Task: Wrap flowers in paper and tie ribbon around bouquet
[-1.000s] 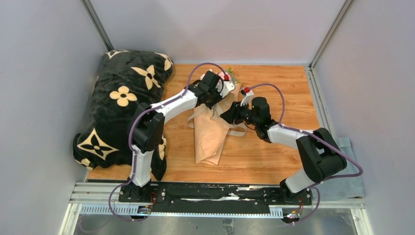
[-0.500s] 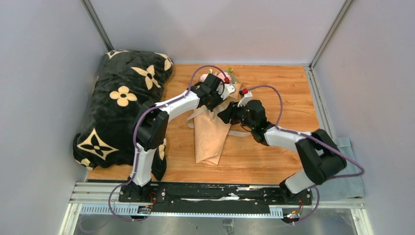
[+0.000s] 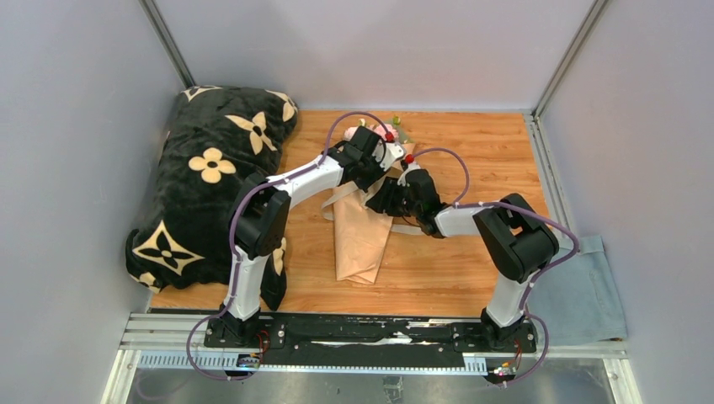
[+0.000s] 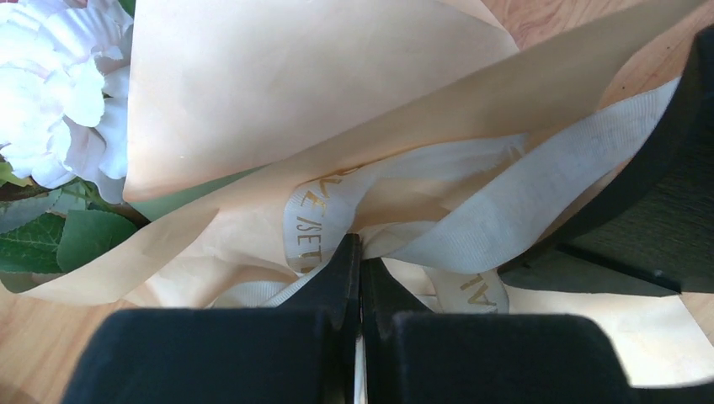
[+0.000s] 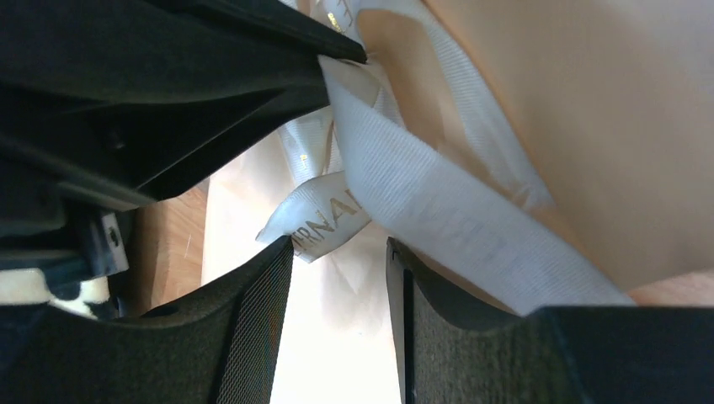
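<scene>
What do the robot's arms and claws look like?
The left arm and right arm are white tubes with chunky black joints. A thin purple cable loops along each, and a small red dot sits near each wrist. The left claw and right claw each have two flat black fingers; the right's look finely ribbed inside.

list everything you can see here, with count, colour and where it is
flowers: one small bunch, pale pink with green leaves, at the far open end of the paper
paper: one sheet, peach-tan with a green inner face, wrapped around the flowers mid-table
ribbon: one, cream with gold lettering, lying across the paper
blanket: one, black with cream flower shapes, left side of the table
cloth: one, grey-blue, beyond the table's near right corner
table: one, wood
left gripper: one, black, shut on the ribbon
right gripper: one, black, open, a ribbon end just ahead of its gap
</scene>
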{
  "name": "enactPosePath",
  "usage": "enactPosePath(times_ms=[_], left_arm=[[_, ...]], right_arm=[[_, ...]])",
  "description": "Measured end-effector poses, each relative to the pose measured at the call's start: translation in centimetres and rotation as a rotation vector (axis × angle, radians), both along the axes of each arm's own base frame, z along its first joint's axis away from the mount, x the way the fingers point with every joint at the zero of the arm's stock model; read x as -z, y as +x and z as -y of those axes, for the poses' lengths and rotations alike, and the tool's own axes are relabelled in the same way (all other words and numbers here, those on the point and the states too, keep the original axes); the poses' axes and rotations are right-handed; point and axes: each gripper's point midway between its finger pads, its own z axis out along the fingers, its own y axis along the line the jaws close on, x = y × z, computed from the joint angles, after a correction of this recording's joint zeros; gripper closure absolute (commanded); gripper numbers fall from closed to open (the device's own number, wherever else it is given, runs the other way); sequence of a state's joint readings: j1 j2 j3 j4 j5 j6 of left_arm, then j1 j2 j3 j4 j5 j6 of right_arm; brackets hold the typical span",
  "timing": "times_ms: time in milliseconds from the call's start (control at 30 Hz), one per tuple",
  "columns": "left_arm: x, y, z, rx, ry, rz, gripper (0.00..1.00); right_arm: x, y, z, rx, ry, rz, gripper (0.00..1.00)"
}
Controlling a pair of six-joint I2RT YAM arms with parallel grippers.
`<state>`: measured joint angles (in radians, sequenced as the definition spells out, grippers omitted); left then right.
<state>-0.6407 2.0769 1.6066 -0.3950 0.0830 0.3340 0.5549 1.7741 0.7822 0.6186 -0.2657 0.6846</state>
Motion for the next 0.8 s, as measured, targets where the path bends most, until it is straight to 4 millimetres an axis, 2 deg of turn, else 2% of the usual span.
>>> enactPosePath(times_ms=[133,300,433,533,633,733,800], left_arm=[[0.0,0.1,-0.1,-0.003,-0.004,-0.001,1.0],[0.0,0.1,-0.1,-0.005,-0.005,-0.003,1.0],[0.0,0.1,-0.1,-0.005,-0.005,-0.003,1.0],[0.0,0.1,-0.1,-0.005,-0.006,-0.002,1.0],[0.0,0.1,-0.1,-0.005,-0.006,-0.002,1.0],[0.0,0.1,-0.1,-0.005,-0.006,-0.002,1.0],[0.0,0.1,-0.1,-0.005,-0.006,-0.002,1.0]], right_arm=[[0.7,0.6,-0.2,0.014,-0.008,-0.028,0.52],[0.9,0.6,-0.3,0.023,0.001,-0.046,0.42],[0.3,0.2,0.3,0.03,0.009,-0.035,0.41],[-1.0,-0.3,0.6,0.036,0.033,-0.02,0.42],[-2.2,0.0,0.3,0.042,0.065,0.006,0.42],[-2.3,0.2,0.2,0.05,0.077,-0.004,0.43],[-2.3,0.5,0.0,0.056,0.079,-0.013,0.47]])
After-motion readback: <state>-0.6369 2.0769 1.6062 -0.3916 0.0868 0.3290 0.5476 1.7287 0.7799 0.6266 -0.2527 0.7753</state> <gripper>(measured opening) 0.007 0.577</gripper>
